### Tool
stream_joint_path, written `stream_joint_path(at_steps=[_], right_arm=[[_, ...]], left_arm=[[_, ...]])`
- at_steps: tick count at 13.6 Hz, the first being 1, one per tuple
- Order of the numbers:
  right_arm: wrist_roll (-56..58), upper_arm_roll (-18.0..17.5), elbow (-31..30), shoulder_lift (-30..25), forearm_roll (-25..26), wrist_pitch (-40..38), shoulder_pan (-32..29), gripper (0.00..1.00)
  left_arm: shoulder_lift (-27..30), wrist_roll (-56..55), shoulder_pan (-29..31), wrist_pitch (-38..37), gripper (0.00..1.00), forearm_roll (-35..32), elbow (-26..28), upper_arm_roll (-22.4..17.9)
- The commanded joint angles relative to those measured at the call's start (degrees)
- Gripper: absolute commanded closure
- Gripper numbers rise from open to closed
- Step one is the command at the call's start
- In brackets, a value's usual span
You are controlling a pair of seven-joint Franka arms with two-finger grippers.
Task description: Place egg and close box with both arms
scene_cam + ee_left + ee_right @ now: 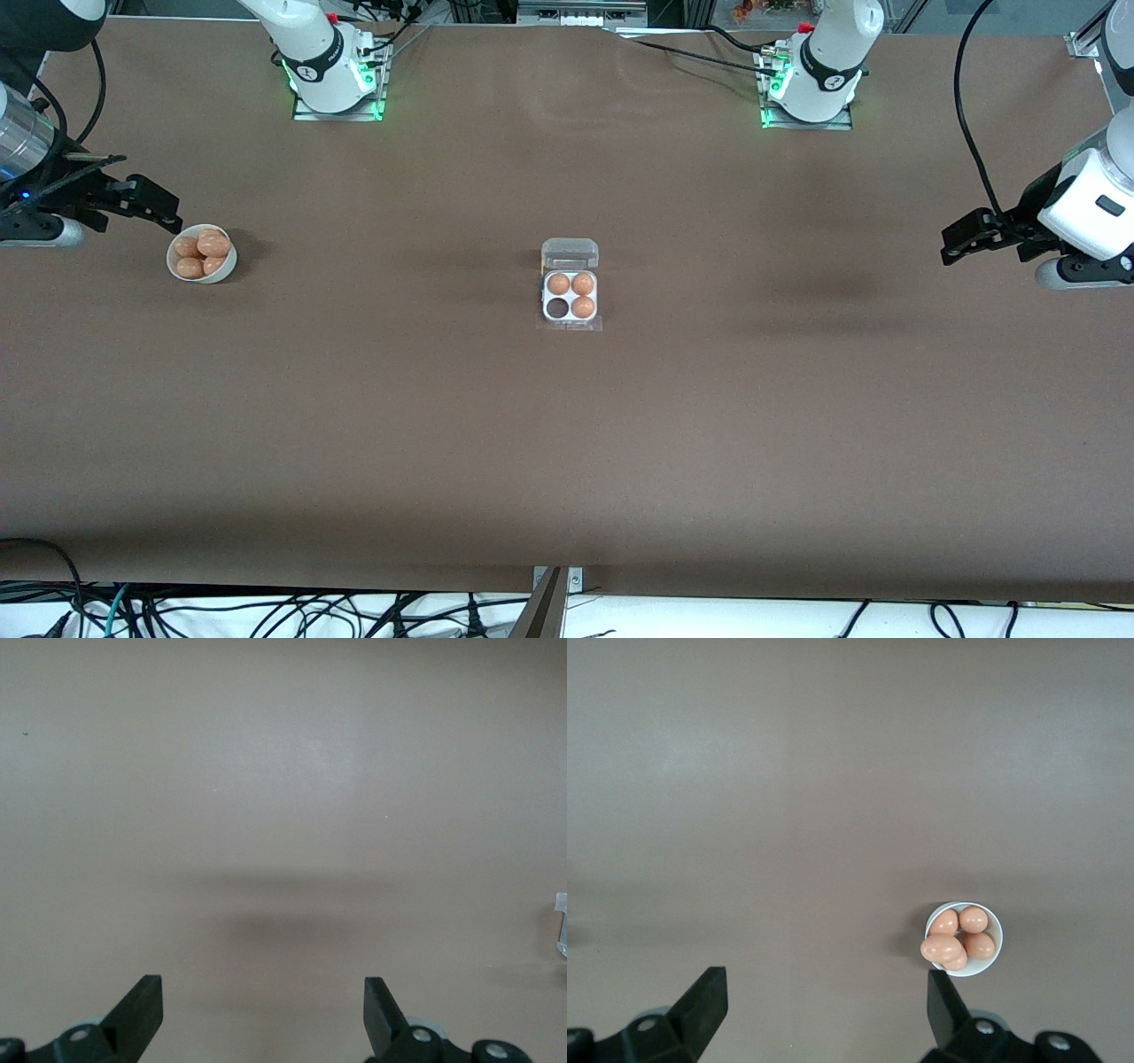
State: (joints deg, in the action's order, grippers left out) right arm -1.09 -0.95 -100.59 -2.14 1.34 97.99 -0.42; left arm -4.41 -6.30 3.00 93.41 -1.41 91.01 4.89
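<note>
The box (570,296) sits in the middle of the table, its clear lid (570,253) lying open toward the robots' bases. It holds three brown eggs; the cell (557,307) nearer the front camera, toward the right arm's end, is empty. Several brown eggs (213,242) lie in a round white bowl (202,277) toward the right arm's end. My right gripper (170,218) hangs open and empty high above the table, to the side of the bowl. In the right wrist view the bowl (976,971) with its eggs (943,948) lies beside the open gripper (827,1001). My left gripper (948,248) is open and empty over bare table at the left arm's end.
The brown table top (567,443) stretches wide around the box. In the left wrist view the open gripper (263,1010) is over bare table, with a sliver of clear plastic (562,921) at the picture's edge. Cables hang along the table's front edge.
</note>
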Motion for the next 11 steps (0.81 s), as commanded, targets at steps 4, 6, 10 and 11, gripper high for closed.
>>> stream_joint_path(at_steps=[4, 6, 10, 11], right_arm=[[-1.8, 0.2, -0.1, -0.8, -0.3, -1.1, -0.1, 0.00], [-1.8, 0.2, 0.0, -0.8, -0.3, -1.2, -0.1, 0.00], [-1.5, 0.2, 0.0, -0.8, -0.3, -1.2, -0.1, 0.00], [-1.5, 0.2, 0.0, -0.8, -0.3, -1.2, -0.1, 0.00]], left_arm=[[0.0, 0.2, 0.2, -0.8, 0.00, -0.4, -1.0, 0.2], [0.0, 0.2, 0.2, -0.9, 0.00, -0.4, -1.0, 0.2], [0.0, 0.2, 0.1, -0.9, 0.00, -0.4, -1.0, 0.2], [0.0, 0.1, 0.0, -0.9, 0.00, -0.4, -1.0, 0.2]])
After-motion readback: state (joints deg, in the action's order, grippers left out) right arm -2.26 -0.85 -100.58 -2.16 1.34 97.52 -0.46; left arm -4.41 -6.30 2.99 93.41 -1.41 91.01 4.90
